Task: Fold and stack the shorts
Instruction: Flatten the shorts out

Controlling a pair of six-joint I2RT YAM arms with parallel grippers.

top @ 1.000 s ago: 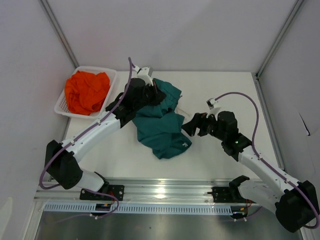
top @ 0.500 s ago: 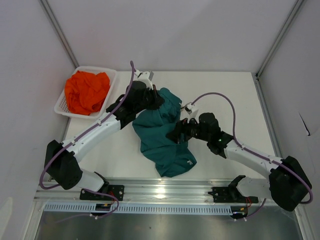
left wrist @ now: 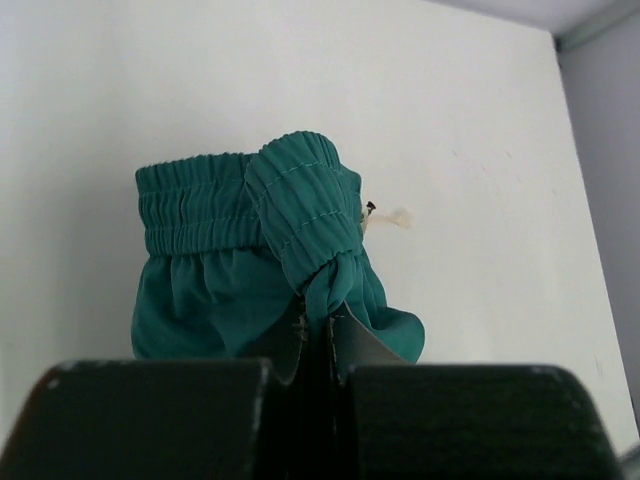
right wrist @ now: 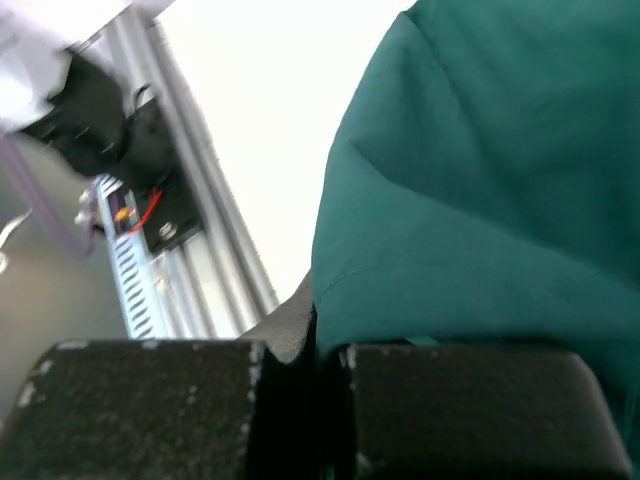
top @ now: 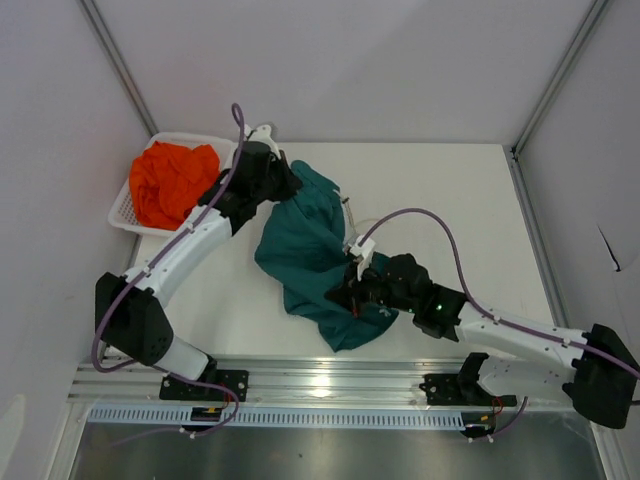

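The dark teal-green shorts [top: 305, 250] lie stretched across the middle of the table. My left gripper [top: 287, 185] is shut on their far end, pinching the gathered elastic waistband [left wrist: 300, 210] between its fingers. My right gripper [top: 343, 297] is shut on the cloth near the shorts' near edge, with teal fabric [right wrist: 480, 200] caught between its jaws. The orange shorts [top: 175, 182] sit bunched in the white mesh basket [top: 128, 222] at the back left, touched by neither gripper.
The metal rail [top: 330, 378] with both arm bases runs along the near edge. White enclosure walls rise on all sides, with a frame post [top: 520, 150] at the back right. A purple cable [top: 420, 215] loops above the right arm.
The right gripper moved left onto the teal shorts and shut on their near part. The left gripper pulled the waistband back and left toward the basket, stretching the shorts out.
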